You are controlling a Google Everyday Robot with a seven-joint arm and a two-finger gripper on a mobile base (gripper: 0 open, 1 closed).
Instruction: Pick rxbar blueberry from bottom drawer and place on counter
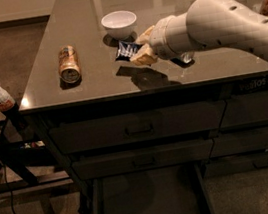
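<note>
Our end effector (141, 53) is pinched shut on the rxbar blueberry (126, 51), just in front of the white bowl (119, 22). We should go down slowly, lay it flat on the desk (79, 16), then let go.

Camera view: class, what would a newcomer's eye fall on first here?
The bulky white robot arm extends in from the right, its gripper over the glossy grey-brown counter, clamping a small dark blue snack-bar wrapper. Below, the wide dark bottom drawer stands open; a brown drink can lies on its side at the counter's left.
</note>
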